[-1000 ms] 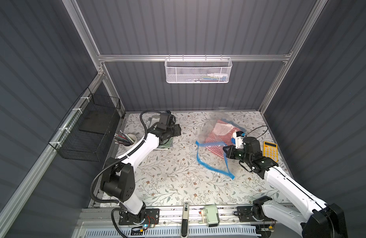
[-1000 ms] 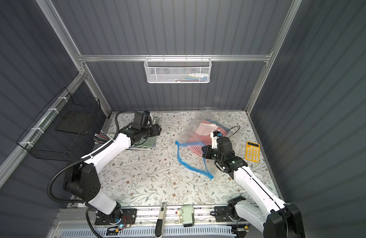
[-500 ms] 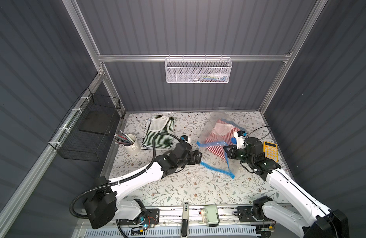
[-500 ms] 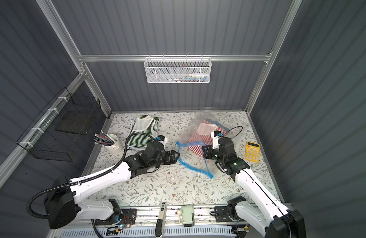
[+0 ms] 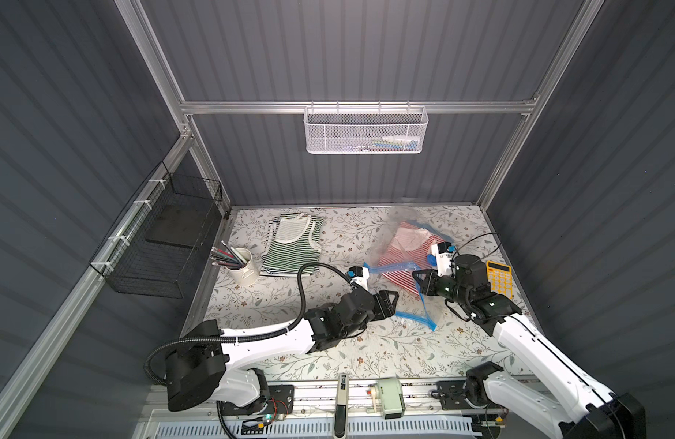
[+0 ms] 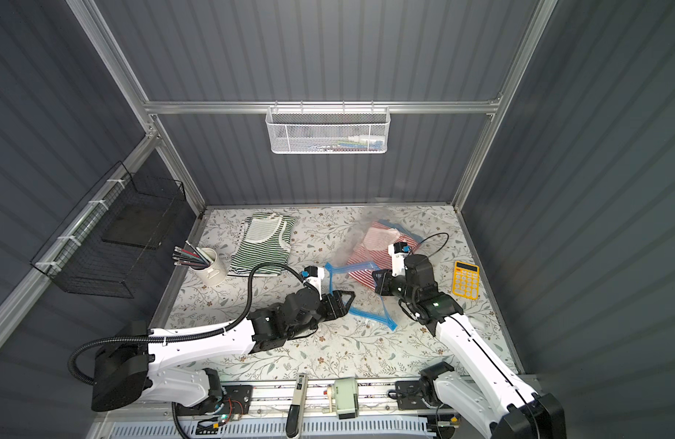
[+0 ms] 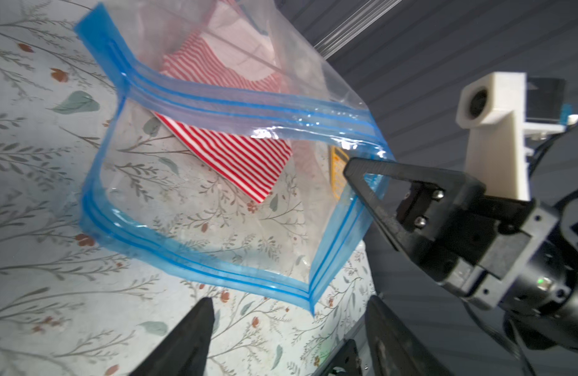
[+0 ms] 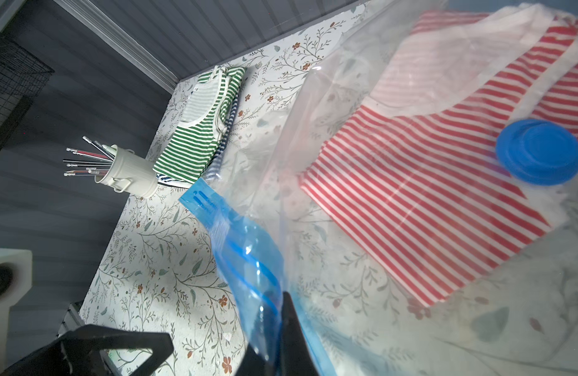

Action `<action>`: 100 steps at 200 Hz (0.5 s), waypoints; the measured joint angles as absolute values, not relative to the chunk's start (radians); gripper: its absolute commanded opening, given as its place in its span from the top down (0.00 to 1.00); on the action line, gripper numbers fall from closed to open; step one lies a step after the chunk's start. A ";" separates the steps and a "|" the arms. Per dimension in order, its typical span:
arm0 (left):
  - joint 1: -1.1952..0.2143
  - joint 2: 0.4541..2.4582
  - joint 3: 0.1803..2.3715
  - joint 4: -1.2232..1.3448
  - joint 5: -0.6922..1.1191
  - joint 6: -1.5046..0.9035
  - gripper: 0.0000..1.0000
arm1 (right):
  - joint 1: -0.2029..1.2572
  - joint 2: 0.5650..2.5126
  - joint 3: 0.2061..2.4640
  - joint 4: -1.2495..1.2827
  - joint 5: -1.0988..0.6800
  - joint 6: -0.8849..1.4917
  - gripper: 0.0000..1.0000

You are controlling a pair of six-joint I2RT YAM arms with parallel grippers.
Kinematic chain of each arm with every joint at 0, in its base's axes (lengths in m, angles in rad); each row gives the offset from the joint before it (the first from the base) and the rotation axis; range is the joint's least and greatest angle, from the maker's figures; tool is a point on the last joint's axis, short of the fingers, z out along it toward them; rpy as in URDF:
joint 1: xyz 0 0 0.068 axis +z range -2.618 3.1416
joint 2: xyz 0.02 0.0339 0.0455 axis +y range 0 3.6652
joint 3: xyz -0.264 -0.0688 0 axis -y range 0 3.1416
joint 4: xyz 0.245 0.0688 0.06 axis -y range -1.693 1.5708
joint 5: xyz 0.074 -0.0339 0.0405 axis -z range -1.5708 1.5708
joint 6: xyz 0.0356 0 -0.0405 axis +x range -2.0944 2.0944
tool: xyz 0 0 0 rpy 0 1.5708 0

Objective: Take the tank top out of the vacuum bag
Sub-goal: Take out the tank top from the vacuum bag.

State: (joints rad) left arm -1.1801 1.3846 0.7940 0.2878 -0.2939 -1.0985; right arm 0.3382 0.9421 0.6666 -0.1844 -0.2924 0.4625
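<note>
The vacuum bag (image 5: 389,243) (image 6: 351,243) lies on the right half of the table, clear and crinkly. Its blue zip strip (image 7: 248,110) gapes open toward the middle. Inside lies the red-and-white striped tank top (image 5: 400,266) (image 7: 238,156) (image 8: 427,195), under the round blue valve cap (image 8: 538,151). My right gripper (image 5: 417,279) (image 6: 375,279) (image 8: 281,312) is shut on the raised upper lip of the zip strip. My left gripper (image 5: 394,303) (image 6: 350,303) (image 7: 289,302) is open and empty, well above the table just in front of the bag's mouth.
A folded green-striped top (image 5: 294,243) lies at the back left, beside a white cup of pencils (image 5: 242,266). A yellow calculator (image 5: 499,279) sits by the right edge. A black wire basket (image 5: 164,243) hangs on the left wall and a white mesh basket (image 5: 366,129) on the back wall.
My left arm has swung from the green-striped top at the back left to the mouth of the bag. My right gripper has kept its hold on the zip strip.
</note>
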 measured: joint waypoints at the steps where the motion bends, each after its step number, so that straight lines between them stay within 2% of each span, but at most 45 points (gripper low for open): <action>1: -1.181 1.385 0.793 0.294 -0.295 -1.102 0.35 | 0.338 0.942 0.668 -0.185 -0.292 0.463 1.00; 11: -1.192 1.390 0.770 0.367 -0.310 -1.126 0.44 | 0.338 0.942 0.675 -0.191 -0.294 0.463 1.00; 18: -1.196 1.398 0.753 0.417 -0.319 -1.140 0.46 | 0.338 0.942 0.682 -0.196 -0.296 0.463 1.00; 40: -1.197 1.465 0.741 0.522 -0.327 -1.169 0.44 | 0.338 0.943 0.711 -0.216 -0.321 0.455 1.00; 100: -1.192 1.613 0.835 0.525 -0.411 -1.258 0.42 | 0.338 0.928 0.731 -0.233 -0.342 0.442 1.00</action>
